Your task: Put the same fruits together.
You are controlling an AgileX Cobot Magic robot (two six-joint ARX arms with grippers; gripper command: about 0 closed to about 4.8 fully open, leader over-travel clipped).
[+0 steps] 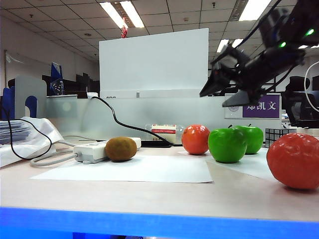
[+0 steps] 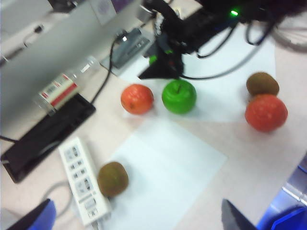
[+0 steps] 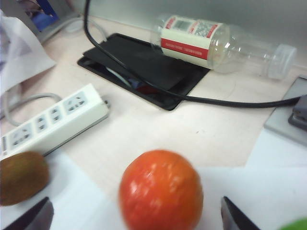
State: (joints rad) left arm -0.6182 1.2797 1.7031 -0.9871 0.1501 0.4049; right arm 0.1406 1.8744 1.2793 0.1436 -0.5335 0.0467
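Note:
On the table stand an orange (image 1: 195,139), two green apples (image 1: 227,145) (image 1: 251,138) and a kiwi (image 1: 120,149); another orange (image 1: 294,160) sits near the camera. My right gripper (image 1: 217,97) hangs open above the apples and the far orange. In its wrist view that orange (image 3: 160,189) lies between the spread fingers of my right gripper (image 3: 135,221), well below them. My left gripper (image 2: 136,223) is open, high above the table, empty. From there I see a kiwi (image 2: 113,178), an orange (image 2: 137,98), an apple (image 2: 179,96), and a second kiwi (image 2: 262,84) touching an orange (image 2: 266,112).
A white power strip (image 1: 92,151) lies against the left kiwi, its cable running back. A clear bottle (image 3: 211,43) lies on its side by a black pad (image 3: 144,67). White paper sheets (image 1: 129,169) cover parts of the tabletop. A white board (image 1: 154,59) stands behind.

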